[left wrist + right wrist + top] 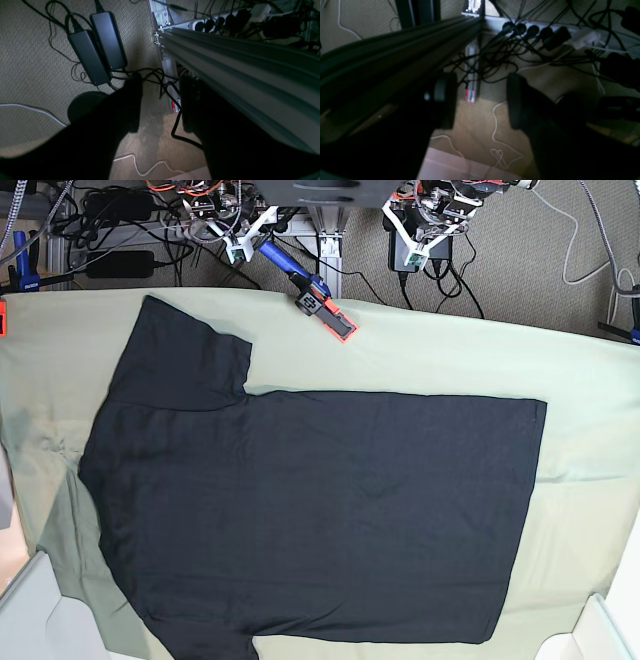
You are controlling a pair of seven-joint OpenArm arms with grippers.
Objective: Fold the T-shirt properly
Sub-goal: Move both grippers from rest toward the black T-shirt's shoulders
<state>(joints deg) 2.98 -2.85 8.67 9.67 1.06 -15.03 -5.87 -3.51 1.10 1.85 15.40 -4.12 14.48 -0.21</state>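
Observation:
The black T-shirt (310, 510) lies spread flat, plain face up, on the pale green cloth (590, 420). Its sleeves are at the left and its hem is at the right. Both arms are pulled back beyond the table's far edge, away from the shirt. In the left wrist view, my left gripper (161, 105) hangs over the carpet, its dark fingers (132, 105) apart with only floor between them. My right gripper (481, 100) is likewise open over the carpet, with nothing between its round pads (517, 100). In the base view the left arm (425, 225) is at the top right and the right arm (240, 225) at the top left.
A blue-handled clamp with an orange jaw (318, 298) grips the table's far edge between the arms. Power bricks (100, 47), a power strip (545, 32) and loose cables lie on the carpet behind. An aluminium frame rail (237, 65) runs close beside each gripper.

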